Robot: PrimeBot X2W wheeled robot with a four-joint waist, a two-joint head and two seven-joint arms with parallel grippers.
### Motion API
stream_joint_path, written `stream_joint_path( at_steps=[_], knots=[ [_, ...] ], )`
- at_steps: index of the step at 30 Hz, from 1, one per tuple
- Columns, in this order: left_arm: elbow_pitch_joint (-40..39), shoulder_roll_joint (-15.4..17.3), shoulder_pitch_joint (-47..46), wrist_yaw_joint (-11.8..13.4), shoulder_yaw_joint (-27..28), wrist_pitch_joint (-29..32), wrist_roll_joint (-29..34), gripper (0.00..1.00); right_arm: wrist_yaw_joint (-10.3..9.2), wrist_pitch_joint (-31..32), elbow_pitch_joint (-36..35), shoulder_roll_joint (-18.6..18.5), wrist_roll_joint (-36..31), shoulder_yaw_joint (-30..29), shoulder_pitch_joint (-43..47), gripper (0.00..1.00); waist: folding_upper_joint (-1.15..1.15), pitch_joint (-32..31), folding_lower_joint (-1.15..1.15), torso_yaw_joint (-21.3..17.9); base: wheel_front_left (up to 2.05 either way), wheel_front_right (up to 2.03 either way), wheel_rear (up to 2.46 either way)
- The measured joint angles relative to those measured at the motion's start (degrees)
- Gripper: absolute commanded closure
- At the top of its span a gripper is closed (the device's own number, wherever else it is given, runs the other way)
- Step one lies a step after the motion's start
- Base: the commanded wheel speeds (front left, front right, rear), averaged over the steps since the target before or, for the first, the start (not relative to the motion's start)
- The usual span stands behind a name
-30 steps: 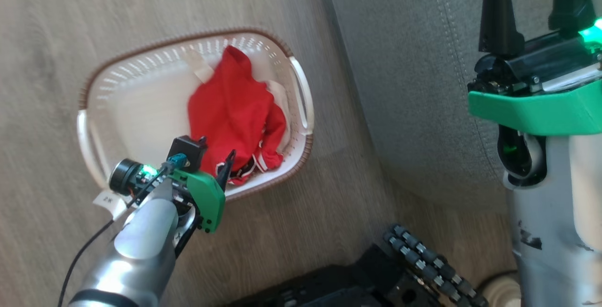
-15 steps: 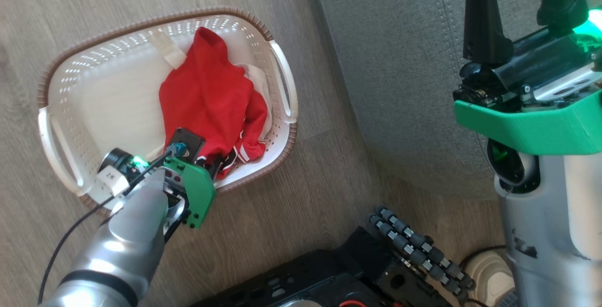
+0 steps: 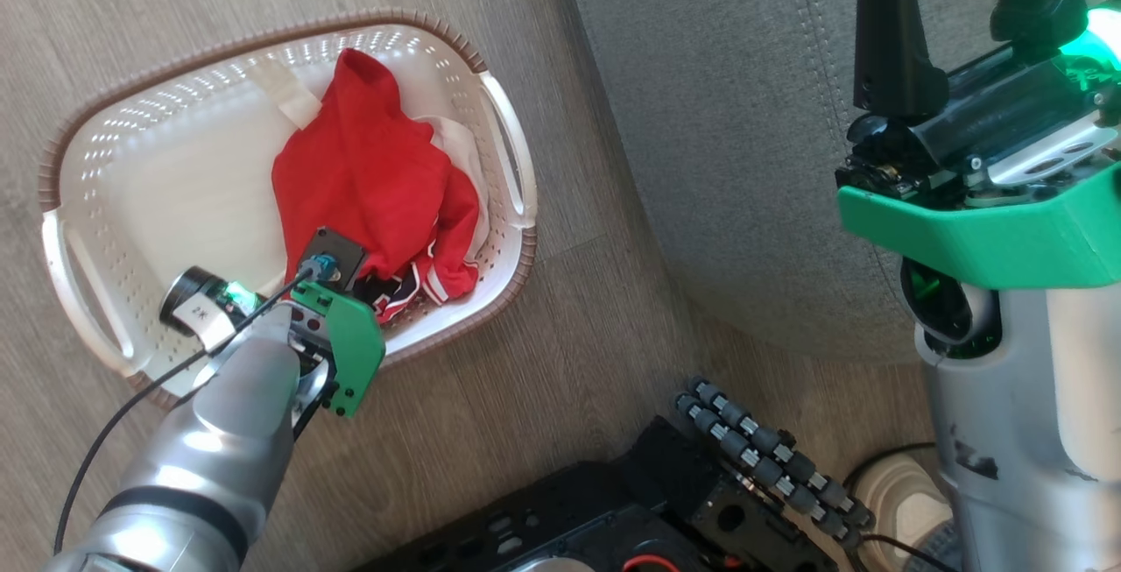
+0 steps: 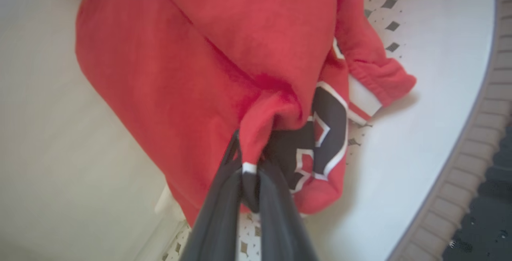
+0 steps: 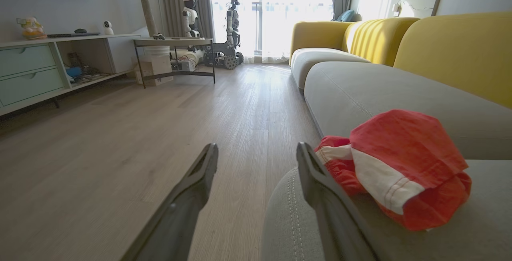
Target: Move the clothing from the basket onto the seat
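The left pincer (image 4: 249, 173) pinches the red jersey (image 4: 180, 53) by its hem, down in the basket (image 3: 175, 195). Best lift straight up till the cloth clears the rim, then swing over to the grey seat (image 3: 718, 116), where the right pincer (image 5: 256, 148) hangs spread beside the red shorts (image 5: 400, 165).

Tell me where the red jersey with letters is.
Head view: the red jersey with black-and-white lettering lies in the right half of the oval cream plastic basket, left of the grey fabric seat cushion.

Basket (image 3: 175, 195) bare on its left half; jersey (image 3: 368, 169) fills the right.
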Motion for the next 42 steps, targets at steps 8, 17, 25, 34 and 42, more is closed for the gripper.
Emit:
stream_joint_path(
  at_steps=[8,17,25,34,42],
  knots=[
    [0.3,-1.2,-0.7,0.0,-0.7,-2.7,0.0,1.00,0.00,0.0,2.9,0.0,-0.3,-0.2,0.1,0.00,0.00,-3.2,0.00,1.6,0.00,0.00,0.00],
    [0.2,-3.9,-0.1,-0.1,-1.9,-6.9,-0.8,1.00,0.00,0.0,8.5,0.0,-3.7,-0.2,3.4,0.00,0.00,-10.4,0.00,4.7,0.00,0.00,0.00],
    [-1.6,-5.4,3.5,-0.3,-2.8,-10.1,-3.1,1.00,0.00,0.0,14.1,0.0,-6.2,-1.8,9.5,0.00,0.01,-18.6,0.00,8.0,0.00,0.00,0.00],
    [-9.7,-5.6,9.1,-0.1,-5.9,-10.5,-8.9,1.00,-0.01,1.1,17.4,0.0,-7.1,-4.0,18.2,0.00,0.01,-30.6,0.00,12.5,0.00,0.00,0.00],
    [-15.1,-5.6,11.6,2.5,-6.4,-11.6,-13.7,1.00,-0.01,3.8,18.2,0.0,-7.3,-4.9,25.3,0.00,0.01,-40.8,0.00,16.1,0.00,0.00,0.00]
  ],
)
